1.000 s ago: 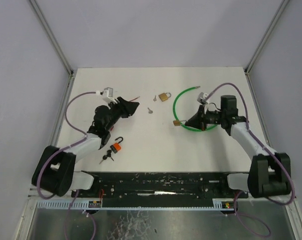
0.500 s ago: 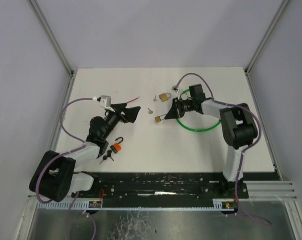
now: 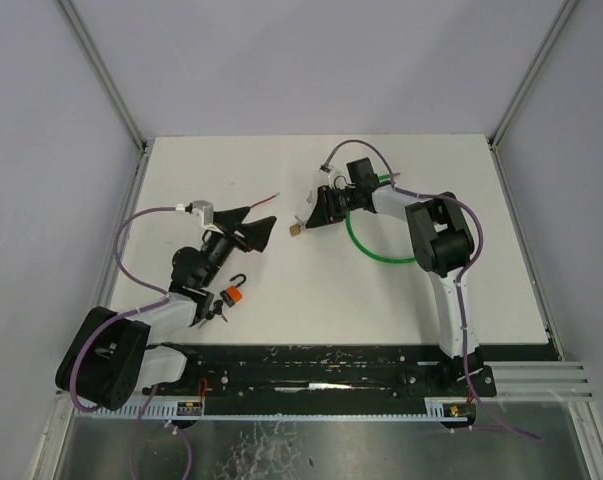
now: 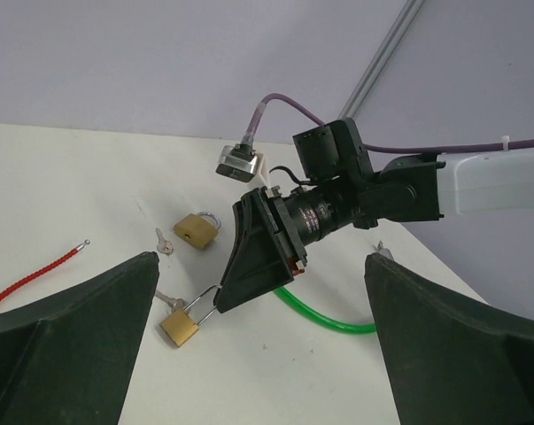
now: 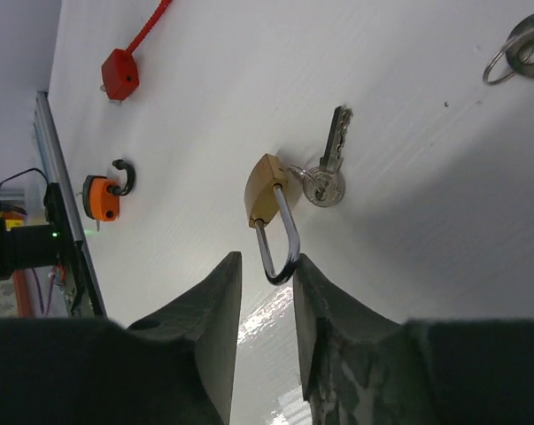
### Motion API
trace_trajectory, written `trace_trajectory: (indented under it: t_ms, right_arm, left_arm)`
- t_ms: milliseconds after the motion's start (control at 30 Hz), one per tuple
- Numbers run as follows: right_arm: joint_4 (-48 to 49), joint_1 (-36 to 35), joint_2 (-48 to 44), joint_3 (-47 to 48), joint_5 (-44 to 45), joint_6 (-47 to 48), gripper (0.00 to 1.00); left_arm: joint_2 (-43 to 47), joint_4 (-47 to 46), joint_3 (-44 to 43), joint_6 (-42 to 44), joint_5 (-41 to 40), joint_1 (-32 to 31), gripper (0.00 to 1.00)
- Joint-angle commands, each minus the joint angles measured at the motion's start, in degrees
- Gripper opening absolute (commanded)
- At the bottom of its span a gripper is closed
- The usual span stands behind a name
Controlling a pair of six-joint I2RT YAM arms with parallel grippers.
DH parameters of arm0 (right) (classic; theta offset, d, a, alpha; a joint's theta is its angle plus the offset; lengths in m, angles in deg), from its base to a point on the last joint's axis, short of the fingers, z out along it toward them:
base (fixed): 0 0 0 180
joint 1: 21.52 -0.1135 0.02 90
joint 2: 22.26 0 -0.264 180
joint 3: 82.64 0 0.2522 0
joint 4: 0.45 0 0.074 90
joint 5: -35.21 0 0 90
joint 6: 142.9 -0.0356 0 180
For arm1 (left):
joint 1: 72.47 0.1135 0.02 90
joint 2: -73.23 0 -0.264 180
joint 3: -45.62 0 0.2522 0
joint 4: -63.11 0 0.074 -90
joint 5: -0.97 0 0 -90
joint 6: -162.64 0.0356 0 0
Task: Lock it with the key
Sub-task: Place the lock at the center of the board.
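The brass padlock (image 5: pixel 267 197) appears to rest on the white tabletop (image 5: pixel 408 266) right at the tips of the right hand (image 5: pixel 267 267). Its shackle (image 5: pixel 284 243) points back into that hand, so the bow sits in the gap between the two fingers. From body to bow, its long axis runs nearly in line with those fingers.

The fingers stand a little parted, wider than the bow. The bow seems to touch one finger and clears the other, so I read this as a slack hold at most, not a pinch.

The key (image 5: pixel 336 142) lies just beside the padlock's body, on the side away from the fingertips. Its round head is next to the body and its blade points away. As far as I can see it is not in the keyhole, so the next move likely turns on reaching past the body for it.

The left hand (image 3: pixel 266 218) is spread wide and empty. The padlock lies out ahead of its fingertips, well apart, so the right hand is far nearer.

Only the right wrist view shows the bow in the gap and which way the blade points. The left wrist view adds a second brass padlock (image 4: pixel 198 230) off to one side of the right hand and a green cable (image 4: pixel 324 314) beneath it. From above the padlock is a speck. No view settles whether the shackle is latched.
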Motion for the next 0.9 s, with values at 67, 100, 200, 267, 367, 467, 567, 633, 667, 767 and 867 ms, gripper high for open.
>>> trace_trajectory:
  t_ms: [67, 100, 200, 267, 367, 467, 567, 633, 667, 767, 867]
  right_arm:
    - [-13.8, -0.4, -2.4, 5.0, 9.4, 11.0, 0.54]
    - [-14.9, -0.1, -3.2, 5.0, 10.6, 12.5, 0.56]
    - [-18.2, 0.7, -6.4, 5.0, 14.2, 16.9, 0.61]
    - [-20.8, 0.9, -8.6, 4.9, 16.6, 21.0, 0.62]
    - [-25.8, 1.4, -12.3, 5.1, 18.1, 26.6, 0.65]
    - [-29.9, 1.5, -18.6, 1.7, 18.7, 34.8, 0.66]
    - [-31.6, 1.5, -25.4, -4.3, 20.8, 40.0, 0.67]
    - [-33.1, 1.5, -29.7, -7.5, 23.0, 42.4, 0.68]
    - [-33.9, 1.6, -31.5, -9.0, 24.5, 43.5, 0.68]
    - [-34.1, 2.2, -38.3, -14.4, 28.4, 46.3, 0.68]
    - [-31.1, 4.1, -44.5, -20.2, 29.3, 47.3, 0.7]
  left_arm:
    - [0.8, -7.6, 2.0, 0.6, 1.1, 0.1, 0.97]
    - [1.1, -8.3, 2.5, 0.7, 1.3, 0.0, 0.97]
    - [1.5, -9.6, 3.4, 1.1, 1.8, -0.2, 0.96]
    - [1.6, -9.5, 3.2, 1.4, 2.0, -0.5, 0.96]
    - [1.6, -8.9, 3.0, 1.1, 1.5, -0.7, 0.96]
    - [1.9, -8.1, 3.0, 0.9, 0.0, -0.7, 0.96]
    - [2.1, -7.0, 2.3, 0.9, -0.7, -1.1, 0.95]
    - [2.7, -3.2, 0.4, 1.1, -1.6, -2.1, 0.92]
    - [3.6, 1.0, -1.8, 1.6, -2.0, -3.0, 0.89]
    - [8.3, 22.1, -9.8, 9.1, -10.7, -10.5, 0.87]
    - [10.3, 31.2, -13.8, 16.4, -20.3, -18.1, 0.88]
